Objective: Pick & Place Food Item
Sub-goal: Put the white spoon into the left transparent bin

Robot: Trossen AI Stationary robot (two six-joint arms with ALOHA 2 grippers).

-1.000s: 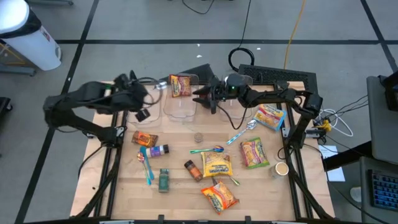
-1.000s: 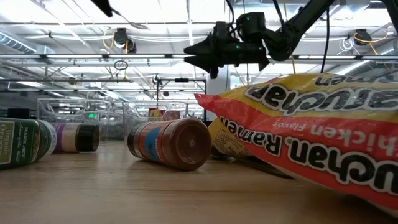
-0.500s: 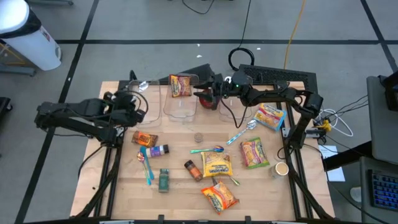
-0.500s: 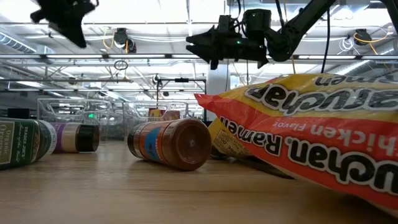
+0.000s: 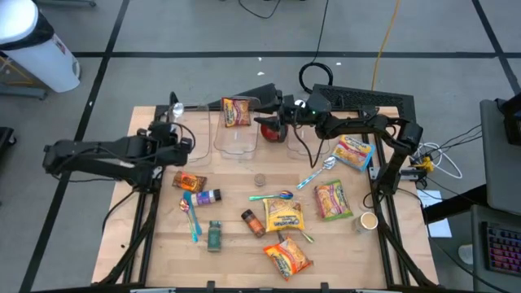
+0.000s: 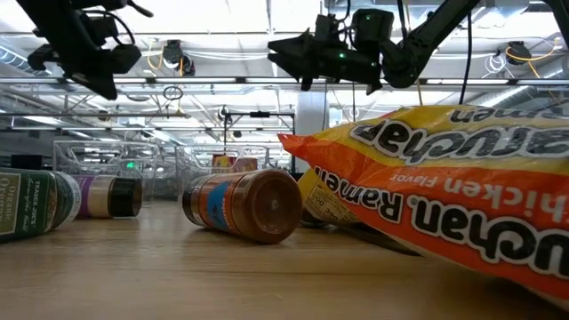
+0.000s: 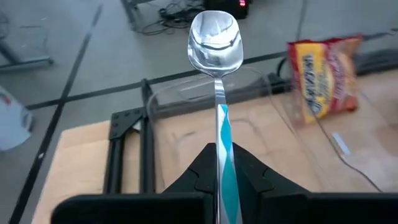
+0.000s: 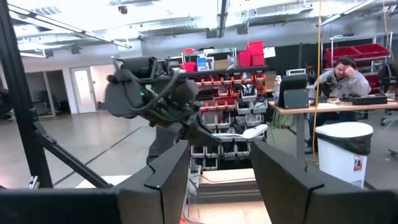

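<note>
My left gripper (image 5: 173, 132) is at the table's far left and is shut on a spoon (image 7: 215, 40) with a teal-and-white handle. The spoon's bowl (image 5: 175, 107) points toward the far edge, over a clear bin (image 7: 186, 127). A ramen packet (image 5: 236, 111) lies in the middle clear bin (image 5: 236, 138). My right gripper (image 5: 265, 122) hangs open above the bins, pointing toward the table's left. A red thing (image 5: 272, 130) shows right beside it; I cannot tell whether they touch. Both grippers also show high in the low view, left (image 6: 89, 62) and right (image 6: 286, 49). My left gripper pinches the spoon's teal-and-white handle (image 7: 222, 149) between its two fingers, which lie along it. The bowl end sticks out ahead of the fingertips. The spoon is lifted clear of the table and the bins.
The near half of the table holds several ramen packets (image 5: 286, 256) (image 5: 331, 199) (image 5: 352, 152), spice jars (image 5: 252, 221) (image 5: 207, 196) (image 5: 214, 234), loose spoons (image 5: 277, 195) (image 5: 313, 175) and a paper cup (image 5: 369, 220). A person sits at a desk (image 8: 339, 68) in the room.
My left gripper has swung toward the table's left with the spoon and come down, as the low view shows. My right gripper has risen a little above the bins, and the red thing beside it has come into view.
</note>
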